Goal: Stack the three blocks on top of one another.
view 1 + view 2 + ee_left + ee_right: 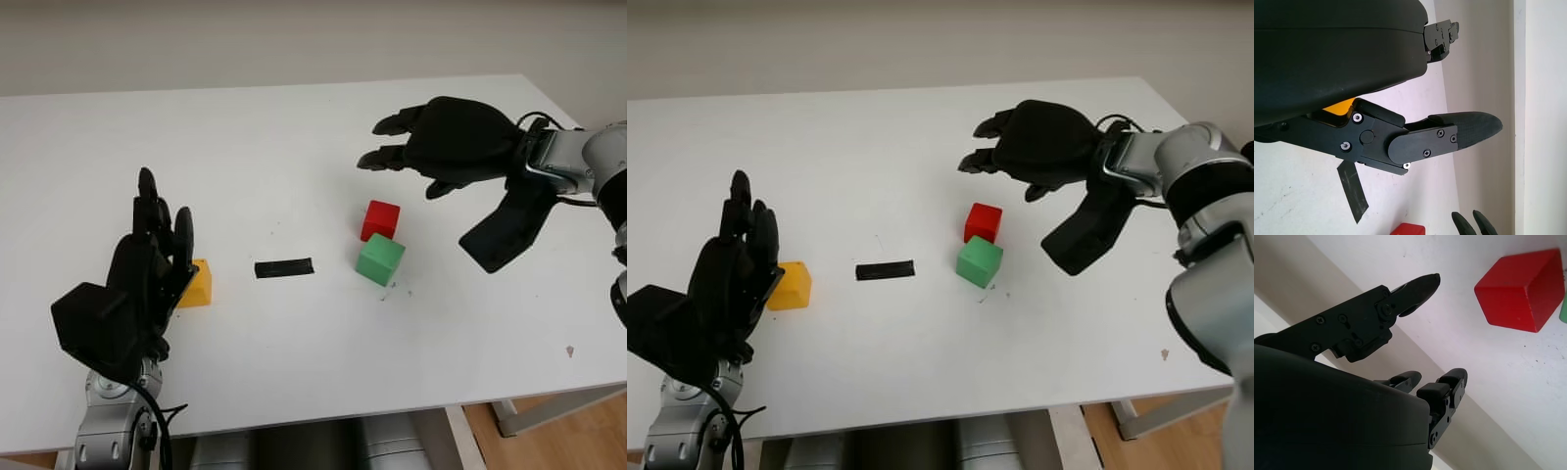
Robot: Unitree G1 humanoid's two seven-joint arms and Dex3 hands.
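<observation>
While right robot hand (411,147) hovers open, red block (380,219) beneath, untouched.

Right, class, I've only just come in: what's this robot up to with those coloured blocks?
It is meant to stack three blocks, but none is stacked yet. The red block and green block sit close together on the white table, and the yellow block lies apart, beyond a strip of black tape. The left hand is open right beside the yellow block. The right hand is open above the table, just past the red block. Neither holds anything.
</observation>
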